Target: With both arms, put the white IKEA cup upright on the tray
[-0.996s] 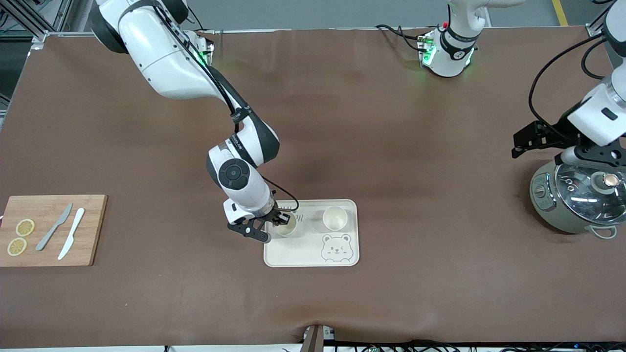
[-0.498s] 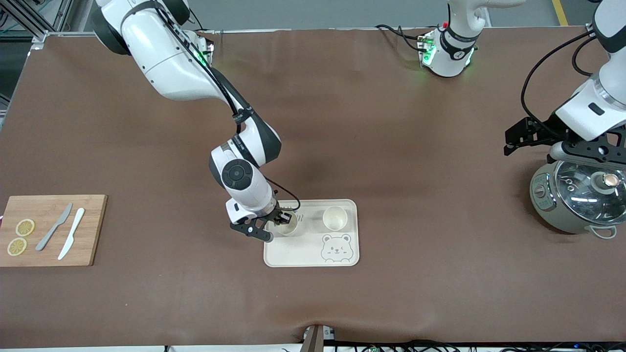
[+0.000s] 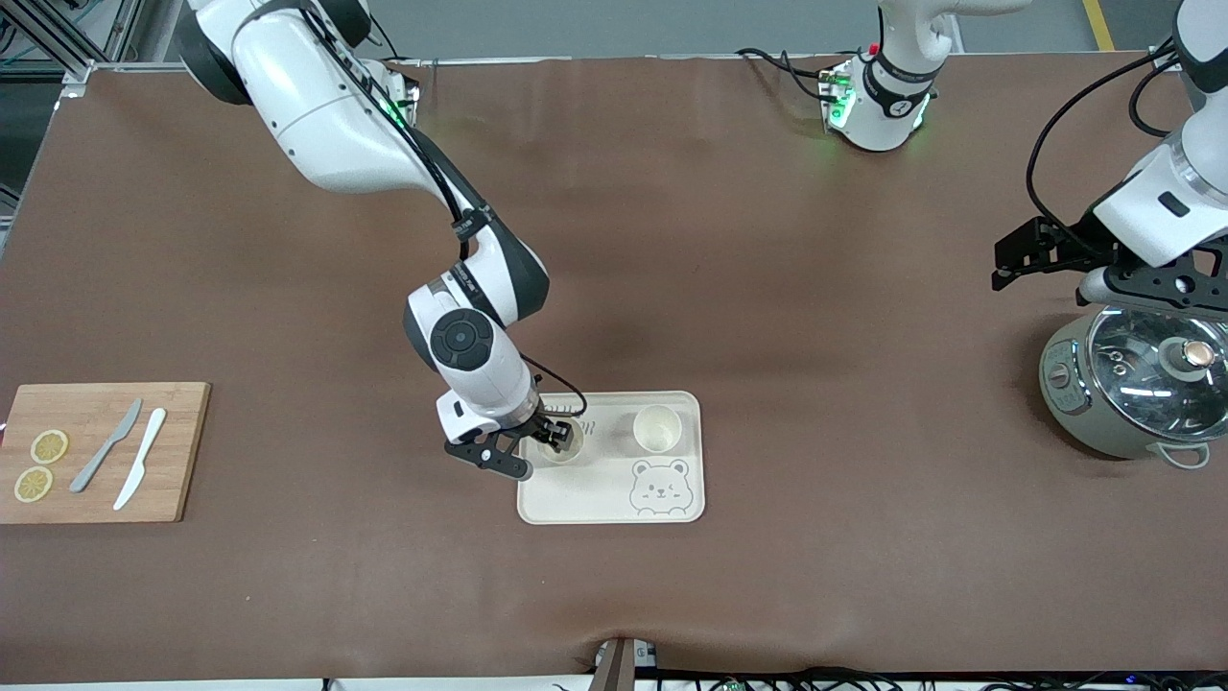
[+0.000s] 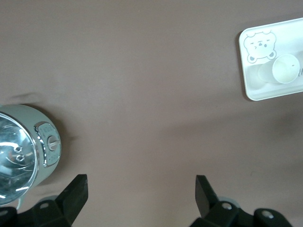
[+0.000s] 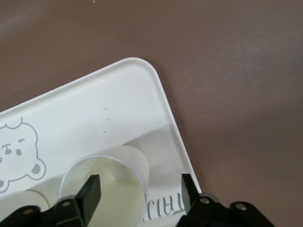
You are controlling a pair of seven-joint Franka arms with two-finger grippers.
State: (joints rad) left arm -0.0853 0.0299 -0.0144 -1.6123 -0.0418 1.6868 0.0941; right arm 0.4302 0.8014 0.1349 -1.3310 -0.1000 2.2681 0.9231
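While two white cups stand upright on it, the tray serves as the landmark for every line below.

Tray: cream rectangular tray with rounded corners [image 3: 585, 494], a grey bear face and grey lettering printed on it, lying on the brown counter [image 3: 729, 259] in the half nearest the front camera, about midway along.

Cup under the hand: white round cup [image 5: 106, 187], mouth up, on the tray's end toward the right arm's end of the counter, by the lettering.

Second cup: white round cup [image 3: 657, 428], upright on the tray, beside the first and toward the left arm's end, just farther from the front camera than the bear face.

Right hand: black two-finger right hand [image 3: 554, 437], low over the first cup; fingers apart, one over the cup's mouth and one outside its wall, gripping nothing that can be seen.

Left hand: black two-finger left hand [image 4: 139, 189], well away from the tray over bare counter, beside a grey-green round cooker with a glass lid [image 3: 1137, 393]; fingers spread wide, empty; this arm waits.

Wooden board: rectangular wooden cutting board [image 3: 177, 451], well away from the tray at the right arm's end, carrying two lemon slices [image 3: 40, 465], a grey knife [image 3: 106, 445] and a white knife [image 3: 140, 458].
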